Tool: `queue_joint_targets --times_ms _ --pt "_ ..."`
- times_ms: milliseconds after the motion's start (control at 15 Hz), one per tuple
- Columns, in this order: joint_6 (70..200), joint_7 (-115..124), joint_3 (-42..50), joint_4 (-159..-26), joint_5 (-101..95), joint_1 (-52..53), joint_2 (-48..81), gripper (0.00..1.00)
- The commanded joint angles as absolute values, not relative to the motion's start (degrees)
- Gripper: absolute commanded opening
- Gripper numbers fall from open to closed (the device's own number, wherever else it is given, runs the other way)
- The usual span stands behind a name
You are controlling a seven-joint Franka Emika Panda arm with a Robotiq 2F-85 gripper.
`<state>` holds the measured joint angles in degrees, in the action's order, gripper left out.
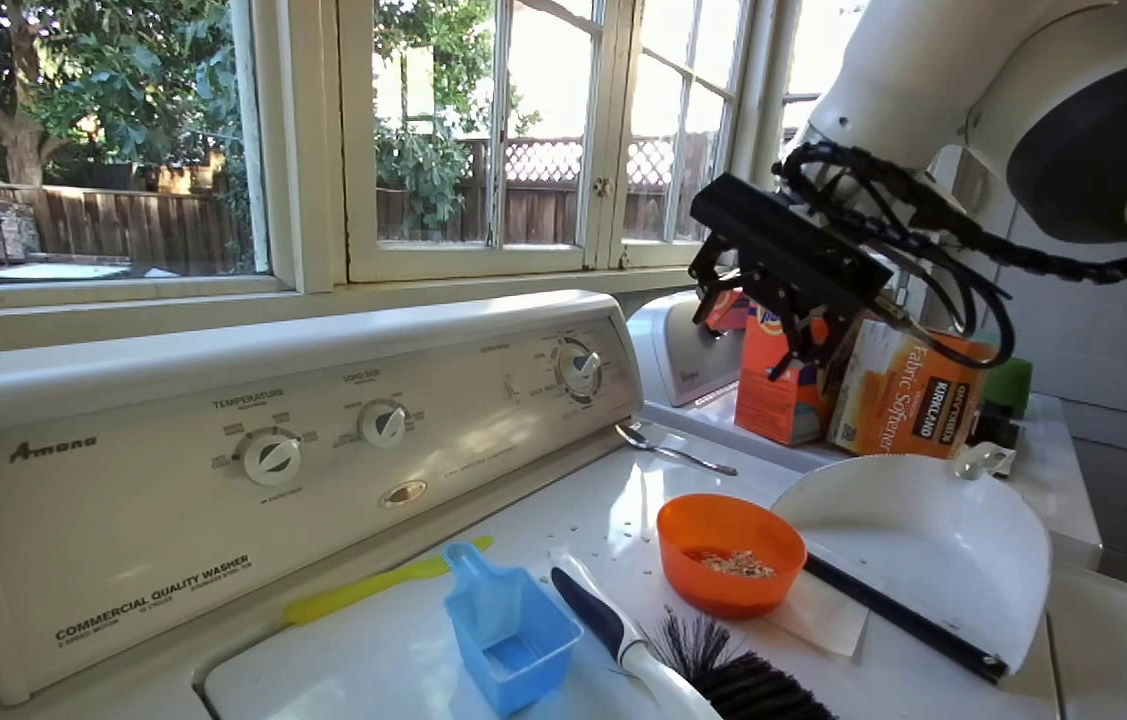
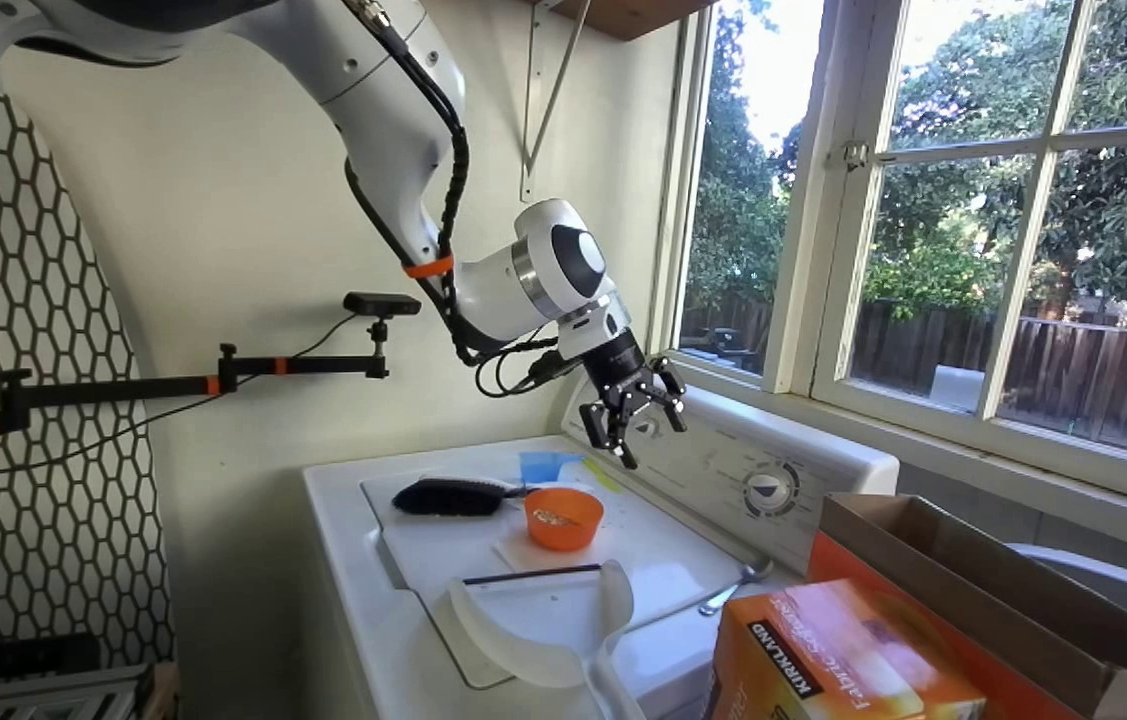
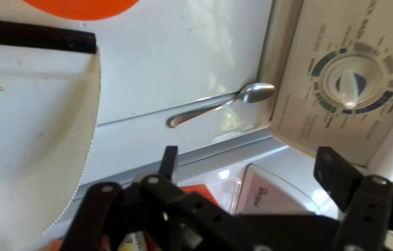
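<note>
My gripper (image 1: pixel 740 345) hangs in the air above the machine tops, fingers spread wide and holding nothing. In the wrist view the gripper (image 3: pixel 248 153) comes in from the bottom, its black fingertips (image 3: pixel 171 157) far apart. A metal spoon (image 3: pixel 257 92) lies on the white washer lid ahead of the fingers, near the control panel; both exterior views show it too. An orange bowl (image 1: pixel 718 595) with pale flakes inside stands on a paper piece (image 1: pixel 828 615). Beside it rests a white dustpan (image 1: pixel 943 530) with a dark lip. Nothing touches the gripper (image 2: pixel 653 443).
A black-bristled brush (image 2: pixel 453 497), a blue scoop (image 1: pixel 513 650) and a yellow utensil (image 1: pixel 363 592) lie on the washer. An orange detergent box (image 1: pixel 773 410) and a fabric softener box (image 1: pixel 908 395) stand on the neighbouring machine. The control panel (image 1: pixel 173 470) rises along the windows.
</note>
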<state>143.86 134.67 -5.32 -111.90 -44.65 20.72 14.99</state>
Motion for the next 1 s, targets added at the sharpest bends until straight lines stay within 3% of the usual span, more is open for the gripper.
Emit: queue_joint_targets --times_ms 0,267,467,933 --pt "153.5 124.8 -7.5 -117.4 -42.6 17.6 10.1 1.00" --pt "162.8 106.3 -10.9 -123.5 -30.0 14.3 6.9 1.00" --pt "164.9 92.5 -21.0 -126.5 -18.7 7.3 6.3 1.00" --pt "148.5 61.9 -49.9 -118.5 5.4 -14.6 9.8 1.00"
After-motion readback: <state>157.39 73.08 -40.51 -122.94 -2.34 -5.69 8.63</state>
